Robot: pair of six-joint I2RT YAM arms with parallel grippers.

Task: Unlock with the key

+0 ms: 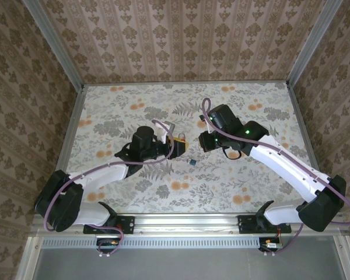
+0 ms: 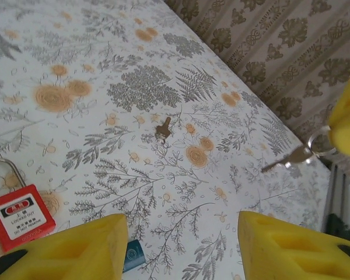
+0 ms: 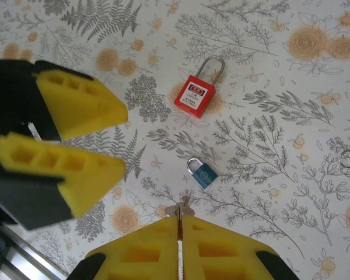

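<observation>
So far, little of the unlocking is looking done. Over on the left, the left hand (image 2: pixel 184 236) is hovering over the desk (image 1: pixel 114 111), its yellow fingers (image 2: pixel 87 251) partly open with nothing gripped between them. The red padlock (image 3: pixel 194 97) is lying flat just to one side of that hand, its shackle seated.

Next along, a small blue-teal piece (image 3: pixel 203 174) is sitting near the red one, partly hidden by one left finger in the left wrist view. It is showing a metal loop, so I am taking it for a second little padlock, also closed. A brown key (image 2: pixel 162 128) with a metal ring is lying loose further out on the desk.

On the right, the right hand (image 3: pixel 179 227) is pressing its fingers together. The key (image 3: pixel 181 207) seems to be pinched there, a sliver of metal poking past the tips toward the blue piece, though I am judging that rather than seeing it plainly.

What is left, I reckon, is steadying a lock, seating the blade, turning it and freeing the shackle. Which lock it fits, I cannot tell.
</observation>
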